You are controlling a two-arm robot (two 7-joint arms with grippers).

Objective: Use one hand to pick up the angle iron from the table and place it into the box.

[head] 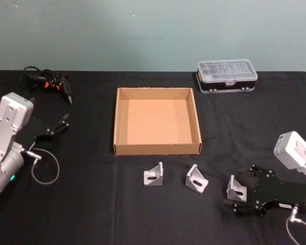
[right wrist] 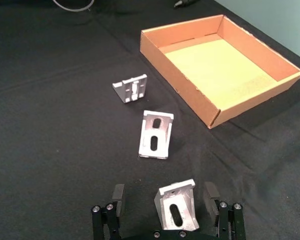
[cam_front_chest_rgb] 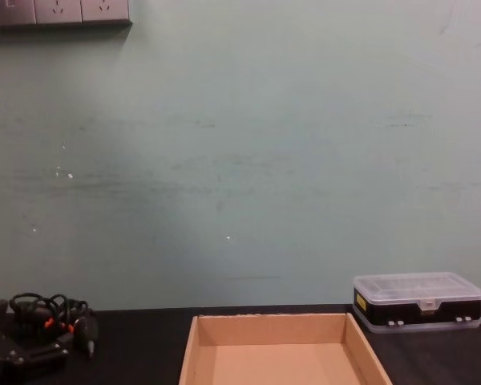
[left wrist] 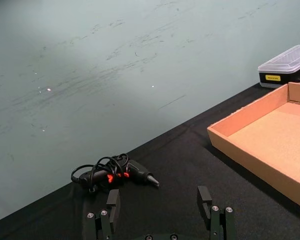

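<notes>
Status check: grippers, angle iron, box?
Right gripper open, straddling the rightmost angle iron on the table. Left gripper open, parked left. Box empty, nothing in the way.

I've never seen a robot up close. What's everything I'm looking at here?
table: one, black, under everything.
box: one, tan cardboard, middle of the table.
angle irons: three, silver, in a row in front of the box.
case: one, black with clear lid, behind the box to its right.
corded tool: one, black and orange, far left corner.
wall sockets: a row, grey, high on the wall.
left gripper: one, black, open over the table's left side.
right gripper: one, black, open around the rightmost angle iron.
</notes>
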